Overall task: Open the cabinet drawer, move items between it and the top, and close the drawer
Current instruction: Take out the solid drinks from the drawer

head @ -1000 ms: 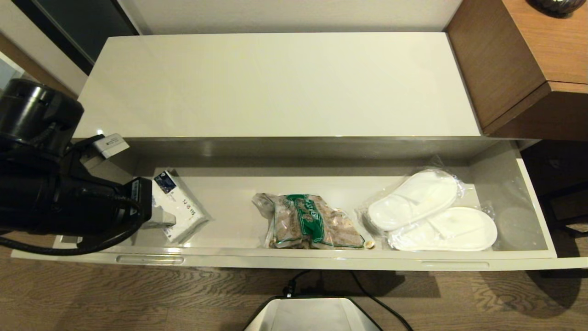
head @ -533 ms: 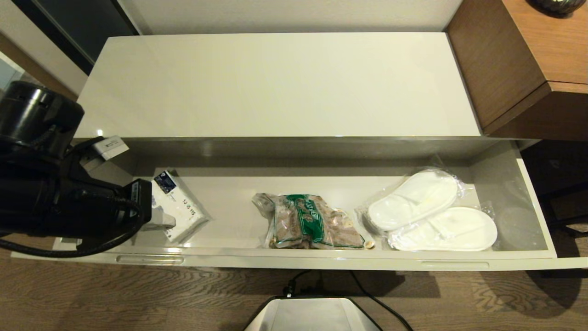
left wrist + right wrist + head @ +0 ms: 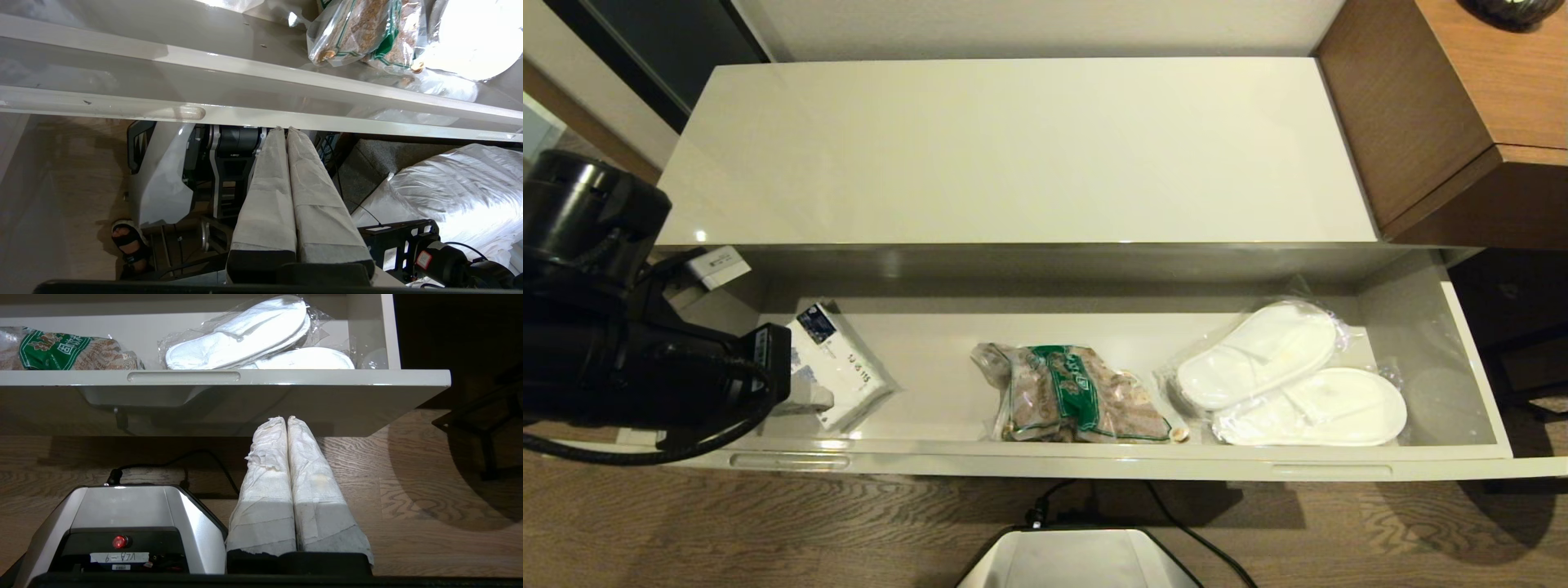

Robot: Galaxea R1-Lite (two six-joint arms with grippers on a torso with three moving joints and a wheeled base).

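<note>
The cabinet drawer [image 3: 1094, 465] stands pulled fully out beneath the bare top [image 3: 1013, 147], and over the last second almost nothing has shifted: the left arm [image 3: 613, 359] has only sagged slightly at the drawer's near-left corner, so opening looks done and no transfer begun. The bag of brown pieces [image 3: 1078, 396] lies mid-drawer between a tissue pack [image 3: 841, 367] and wrapped slippers [image 3: 1290, 384]. The left hand [image 3: 284, 130], pressed shut and empty, sits by the drawer's front rim, visible in the head view; the right hand [image 3: 287, 418], likewise shut and empty, hangs parked below the drawer's right end.
</note>
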